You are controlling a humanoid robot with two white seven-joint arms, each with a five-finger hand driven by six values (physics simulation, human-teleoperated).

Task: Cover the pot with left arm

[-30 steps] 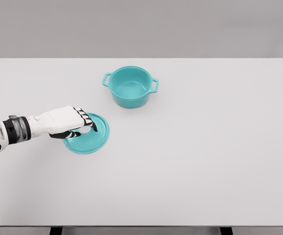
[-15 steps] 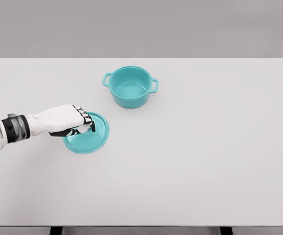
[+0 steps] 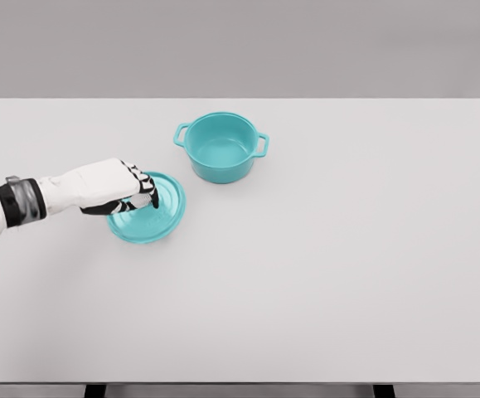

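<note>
left hand curled on lid, lid apparently just off tabletop. pot open, just beyond lid. carry and placing left.

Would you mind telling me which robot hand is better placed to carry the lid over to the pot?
Left. The left robot hand is curled on the teal lid, with the open pot just beyond it on the table. No right arm is visible.

A white table stands before a plain grey wall.
</note>
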